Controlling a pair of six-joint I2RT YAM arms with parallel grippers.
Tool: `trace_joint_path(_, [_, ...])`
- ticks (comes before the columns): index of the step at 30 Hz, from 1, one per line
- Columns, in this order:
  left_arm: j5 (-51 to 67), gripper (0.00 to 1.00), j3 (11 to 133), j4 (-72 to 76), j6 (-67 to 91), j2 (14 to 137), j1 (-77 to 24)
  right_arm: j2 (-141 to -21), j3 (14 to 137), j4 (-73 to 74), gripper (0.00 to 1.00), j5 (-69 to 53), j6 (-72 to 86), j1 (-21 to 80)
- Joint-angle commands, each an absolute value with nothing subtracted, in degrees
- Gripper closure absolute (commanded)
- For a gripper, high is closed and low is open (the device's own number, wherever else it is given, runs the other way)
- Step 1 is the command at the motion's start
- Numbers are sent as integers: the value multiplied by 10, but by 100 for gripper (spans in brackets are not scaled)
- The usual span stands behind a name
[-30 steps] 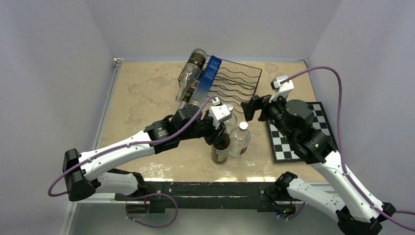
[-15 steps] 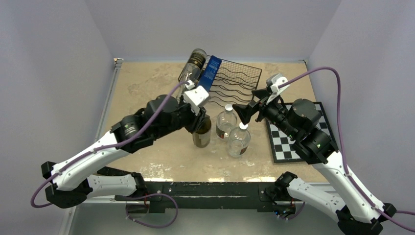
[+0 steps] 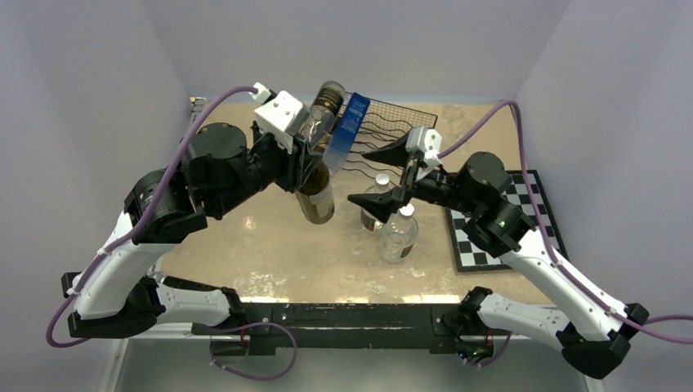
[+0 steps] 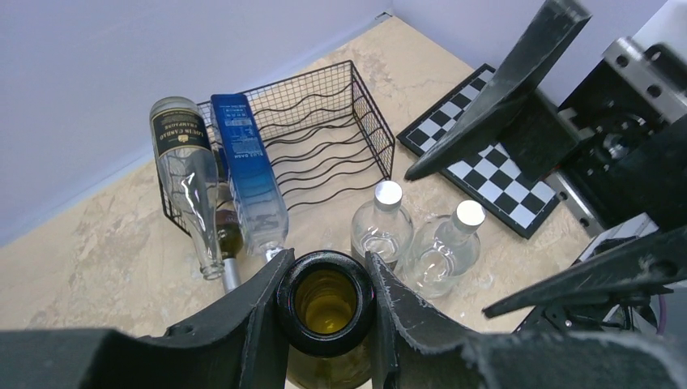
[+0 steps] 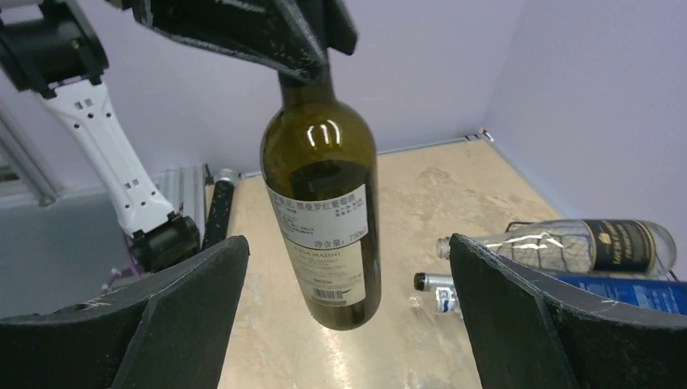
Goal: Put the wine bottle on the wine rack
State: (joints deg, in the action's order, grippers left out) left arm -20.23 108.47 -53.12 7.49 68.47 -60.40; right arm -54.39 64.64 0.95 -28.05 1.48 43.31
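The bottle [image 5: 324, 219] is held clear of the table [image 3: 237, 155] by its neck (label toward the right wrist camera), clamped in the left gripper [image 4: 326, 292]. The rack [image 3: 402, 135] is seen at its 2 o'clock. The right gripper [image 3: 377, 177], at 3 o'clock, is spread wide.

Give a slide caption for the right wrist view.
Left gripper holds the wine bottle aloft by its neck, framed by the open right gripper.
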Motion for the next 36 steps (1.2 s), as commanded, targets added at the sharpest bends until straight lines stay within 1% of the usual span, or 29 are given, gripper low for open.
trace_joint_path(1, [-205, 100, 1143, -490, 77, 686, -602, -579, 682, -22, 1, -286, -36, 473])
trace_joint_path(7, [-197, 100, 1163, -495, 72, 693, -602, -638, 676, -87, 1, -282, -30, 508])
trace_joint_path(13, [-193, 100, 1174, -501, 72, 695, -602, -681, 657, -141, 1, -256, -26, 513])
trace_joint_path(26, [-202, 100, 1180, -493, 65, 683, -602, -722, 626, -166, 1, -274, -17, 514])
trace_joint_path(36, [-201, 100, 1183, -485, 57, 676, -602, -766, 629, -187, 1, -288, -17, 515])
